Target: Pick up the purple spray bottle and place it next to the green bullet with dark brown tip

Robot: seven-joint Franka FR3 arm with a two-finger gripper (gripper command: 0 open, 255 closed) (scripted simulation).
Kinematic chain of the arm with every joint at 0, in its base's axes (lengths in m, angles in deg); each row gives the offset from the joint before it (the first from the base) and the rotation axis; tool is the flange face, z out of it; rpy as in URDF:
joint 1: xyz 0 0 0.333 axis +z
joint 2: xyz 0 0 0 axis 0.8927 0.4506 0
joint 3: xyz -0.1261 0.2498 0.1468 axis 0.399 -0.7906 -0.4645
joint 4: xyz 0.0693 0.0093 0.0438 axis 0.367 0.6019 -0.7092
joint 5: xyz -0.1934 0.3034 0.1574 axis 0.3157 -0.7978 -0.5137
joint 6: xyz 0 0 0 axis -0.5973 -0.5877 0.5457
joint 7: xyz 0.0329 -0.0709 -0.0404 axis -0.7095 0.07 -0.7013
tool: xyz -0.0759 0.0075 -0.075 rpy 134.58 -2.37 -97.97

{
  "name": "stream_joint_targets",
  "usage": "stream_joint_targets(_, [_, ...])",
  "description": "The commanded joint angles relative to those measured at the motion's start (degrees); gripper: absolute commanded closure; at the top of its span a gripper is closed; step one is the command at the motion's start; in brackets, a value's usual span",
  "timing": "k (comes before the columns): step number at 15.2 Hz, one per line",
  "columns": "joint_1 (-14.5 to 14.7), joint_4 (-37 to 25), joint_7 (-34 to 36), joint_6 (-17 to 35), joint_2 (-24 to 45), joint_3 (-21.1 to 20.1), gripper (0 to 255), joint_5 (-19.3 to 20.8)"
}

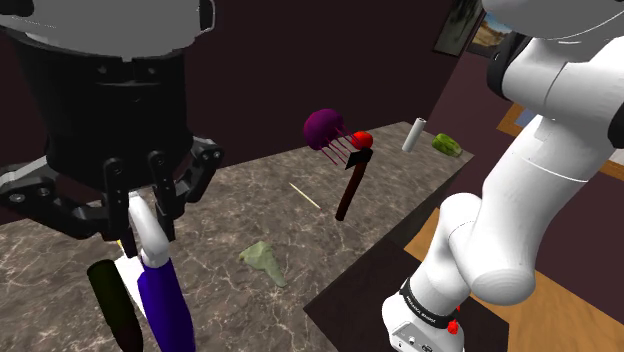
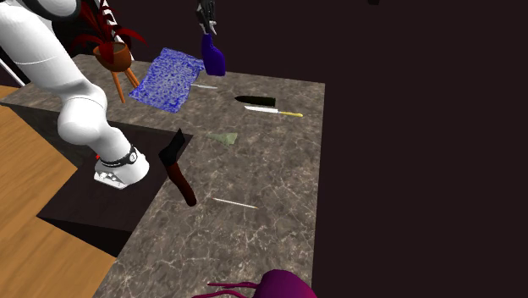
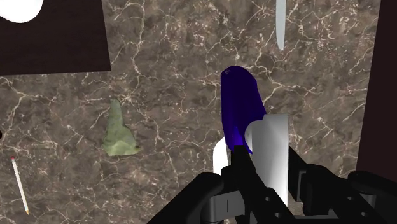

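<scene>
Starting at the shoulder view's left, the black gripper (image 1: 143, 215) is clenched on the white neck of the purple spray bottle (image 1: 165, 300). The bottle's deep purple body hangs down below the fingers, raised over the marbled worktop (image 1: 230, 200). Just left of the bottle stands a dark rod-shaped thing (image 1: 115, 305); it is the green bullet.

Further right, a green thing (image 1: 262, 262) lies flat on the worktop, well apart from the bottle. It is pale green and cone-like. In the wrist view it lies off to one side of the clasped bottle, with bare marble between the two.

Beyond it, a thin pale stick (image 1: 305, 195) lies on the stone. Behind that sits a purple, tasselled thing (image 1: 325, 128). Next comes a hatchet (image 1: 347, 190) with a dark red handle, slanting across the worktop's edge, and a bright red blob (image 1: 361, 139) shows at its head end.

Near the far corner are a white cylinder (image 1: 414, 134) and, just beside it, a small green lump (image 1: 446, 144). At the far right the white arm (image 1: 530, 150) rises from its stand.
</scene>
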Motion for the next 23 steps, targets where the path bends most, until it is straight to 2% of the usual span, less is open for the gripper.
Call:
stream_joint_targets(1, [-0.1,1.9,-0.1,1.6,-0.3,0.1,255,-0.2])
stream_joint_targets(23, [0.0,17.9,0.7,18.4,0.6,0.0,255,0.5])
